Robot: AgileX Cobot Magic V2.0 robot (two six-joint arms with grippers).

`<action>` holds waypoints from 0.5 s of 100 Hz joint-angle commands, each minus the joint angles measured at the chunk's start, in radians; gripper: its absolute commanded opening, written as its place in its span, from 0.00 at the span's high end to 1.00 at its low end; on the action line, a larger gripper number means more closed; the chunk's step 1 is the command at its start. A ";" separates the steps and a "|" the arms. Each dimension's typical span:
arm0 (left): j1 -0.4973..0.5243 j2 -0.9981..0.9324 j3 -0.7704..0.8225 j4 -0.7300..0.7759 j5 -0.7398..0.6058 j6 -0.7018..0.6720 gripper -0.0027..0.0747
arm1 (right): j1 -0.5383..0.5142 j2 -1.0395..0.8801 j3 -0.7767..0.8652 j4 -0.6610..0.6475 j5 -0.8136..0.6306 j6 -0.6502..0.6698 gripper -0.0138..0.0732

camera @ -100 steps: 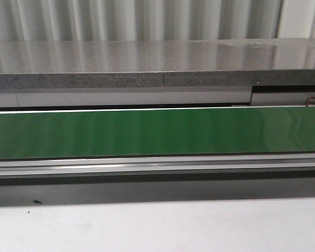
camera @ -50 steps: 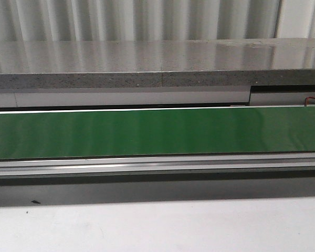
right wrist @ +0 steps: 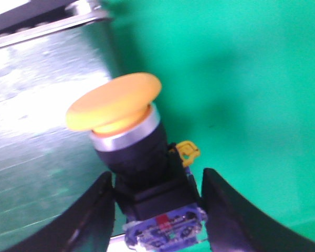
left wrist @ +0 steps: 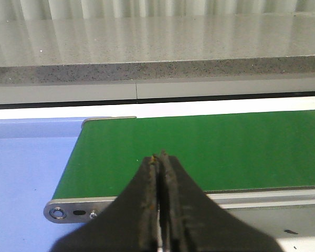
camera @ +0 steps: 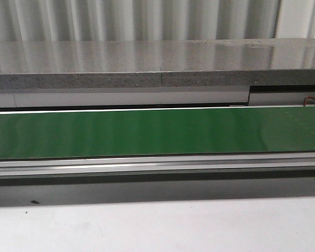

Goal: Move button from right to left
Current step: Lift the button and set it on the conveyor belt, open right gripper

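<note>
My right jaws [right wrist: 157,210] clamp the button [right wrist: 134,157] by its rigid black body; light, top-heavy, smooth plastic. My left jaws [left wrist: 161,157] are closed, empty.

From where I face, the belt [camera: 157,131] runs from the left edge to the right edge of the surface [camera: 157,226], with a rail [camera: 157,165] along its near side and a stone ledge [camera: 157,63] behind it. At the belt's left end lies a tray [left wrist: 26,168], my left tool [left wrist: 161,157] before that end. The button [right wrist: 131,152] sits between the fingers [right wrist: 94,210] of my right tool [right wrist: 157,194], over the belt.
</note>
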 commanded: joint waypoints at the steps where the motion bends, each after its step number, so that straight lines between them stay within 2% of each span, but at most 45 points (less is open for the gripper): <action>1: -0.007 -0.032 0.038 -0.008 -0.081 -0.008 0.99 | 0.053 -0.041 -0.028 0.001 -0.004 0.057 0.62; 19: -0.007 -0.032 0.038 -0.008 -0.081 -0.008 0.99 | 0.136 -0.002 -0.028 0.001 -0.009 0.166 0.62; 40: -0.007 -0.032 0.038 -0.008 -0.081 -0.008 0.99 | 0.146 0.081 -0.028 0.002 -0.013 0.192 0.62; 50: -0.007 -0.032 0.038 -0.008 -0.081 -0.008 0.99 | 0.146 0.098 -0.028 0.002 -0.014 0.192 0.55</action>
